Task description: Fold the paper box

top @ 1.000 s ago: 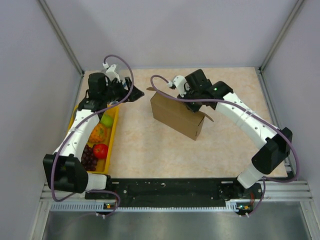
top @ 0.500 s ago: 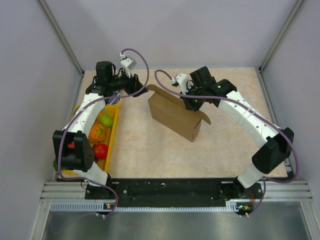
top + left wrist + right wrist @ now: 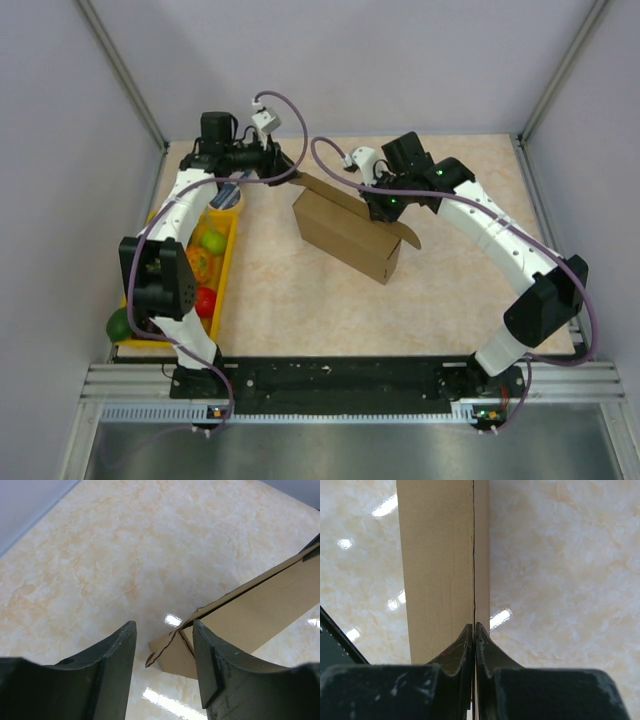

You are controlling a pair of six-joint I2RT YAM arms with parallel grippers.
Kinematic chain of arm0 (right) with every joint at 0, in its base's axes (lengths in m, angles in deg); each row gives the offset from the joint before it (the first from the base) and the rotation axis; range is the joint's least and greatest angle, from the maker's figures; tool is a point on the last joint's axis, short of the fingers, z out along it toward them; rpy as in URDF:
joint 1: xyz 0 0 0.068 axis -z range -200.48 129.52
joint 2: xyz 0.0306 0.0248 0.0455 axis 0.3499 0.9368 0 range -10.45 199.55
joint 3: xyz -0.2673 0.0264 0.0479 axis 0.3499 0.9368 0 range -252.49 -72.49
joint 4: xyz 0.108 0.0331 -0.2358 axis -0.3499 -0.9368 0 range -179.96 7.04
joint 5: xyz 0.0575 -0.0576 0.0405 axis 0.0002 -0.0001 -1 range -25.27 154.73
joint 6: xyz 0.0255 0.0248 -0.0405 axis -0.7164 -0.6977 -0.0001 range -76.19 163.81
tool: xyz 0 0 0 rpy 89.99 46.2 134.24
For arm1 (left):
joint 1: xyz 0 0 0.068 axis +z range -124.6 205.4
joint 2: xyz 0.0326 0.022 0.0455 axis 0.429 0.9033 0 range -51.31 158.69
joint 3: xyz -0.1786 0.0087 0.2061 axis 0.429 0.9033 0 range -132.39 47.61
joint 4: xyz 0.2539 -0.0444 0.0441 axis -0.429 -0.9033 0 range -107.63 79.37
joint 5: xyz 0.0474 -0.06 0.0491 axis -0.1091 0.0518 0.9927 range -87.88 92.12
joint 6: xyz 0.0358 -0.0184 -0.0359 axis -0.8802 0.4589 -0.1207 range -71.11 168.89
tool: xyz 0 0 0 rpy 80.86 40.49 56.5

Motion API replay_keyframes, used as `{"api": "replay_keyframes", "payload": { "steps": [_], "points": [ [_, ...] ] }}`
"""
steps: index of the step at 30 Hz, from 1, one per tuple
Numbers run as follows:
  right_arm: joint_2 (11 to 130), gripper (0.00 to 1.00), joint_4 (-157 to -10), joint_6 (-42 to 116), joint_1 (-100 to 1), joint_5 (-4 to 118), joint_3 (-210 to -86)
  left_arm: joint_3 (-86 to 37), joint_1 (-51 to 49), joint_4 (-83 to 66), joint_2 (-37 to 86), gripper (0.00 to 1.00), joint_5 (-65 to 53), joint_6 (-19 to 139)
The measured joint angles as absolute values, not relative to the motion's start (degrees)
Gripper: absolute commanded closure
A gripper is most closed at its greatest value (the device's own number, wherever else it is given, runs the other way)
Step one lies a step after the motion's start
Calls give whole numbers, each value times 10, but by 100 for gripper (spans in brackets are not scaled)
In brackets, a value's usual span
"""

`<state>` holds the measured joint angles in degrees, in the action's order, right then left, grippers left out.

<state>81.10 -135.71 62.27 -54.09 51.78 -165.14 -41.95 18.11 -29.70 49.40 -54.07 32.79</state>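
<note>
So, the paper box (image 3: pixel 345 232) is being flanked by both grippers. It's toward the far edge of the tabletop (image 3: pixel 300 300), roughly at the middle, and it's being seen at a slant to the edges. It's a brown carton with its flaps loose: one is being poked out at the far-left corner and one at the near-right end.

The right gripper (image 3: pixel 385 203) is being held at the box's top edge with its jaws together. In the right wrist view the fingertips (image 3: pixel 465 640) are being shown closed right on a seam in the card (image 3: pixel 437 555). Whether any card is actually pinched between them can't be told.

The left gripper (image 3: pixel 288 172) is being held at the far-left flap with its jaws apart. In the left wrist view the ragged flap corner (image 3: pixel 172 647) is being framed in the gap, just beside one finger, not clamped.

Over by the left edge, fruit is being carried in a yellow tray (image 3: pixel 226 275).
</note>
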Motion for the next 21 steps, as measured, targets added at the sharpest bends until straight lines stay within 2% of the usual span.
{"api": "replay_keyframes", "payload": {
  "steps": [4, 8, 10, 15, 17, 18, 19, 20, 21],
  "points": [
    [811, 100, -1357, 623, -541, 517, -1651, -421, 180, -318, 499, 48, -556, 315],
    [811, 100, -1357, 623, -541, 516, -1651, -399, 179, -318, 493, 61, -559, 307],
    [811, 100, -1357, 623, -541, 515, -1651, -390, 179, -321, 492, 63, -558, 306],
    [811, 100, -1357, 622, -541, 515, -1651, -386, 174, -324, 490, 78, -528, 307],
    [811, 100, -1357, 621, -541, 516, -1652, -383, 170, -324, 485, 81, -508, 313],
    [811, 93, -1357, 619, -541, 517, -1652, -380, 168, -324, 480, 83, -499, 318],
    [811, 82, -1356, 615, -541, 521, -1652, -376, 165, -324, 474, 87, -489, 327],
    [811, 64, -1357, 602, -541, 527, -1652, -370, 161, -324, 466, 90, -478, 336],
    [811, 57, -1357, 585, -541, 534, -1653, -363, 157, -324, 459, 92, -467, 346]
  ]
}}
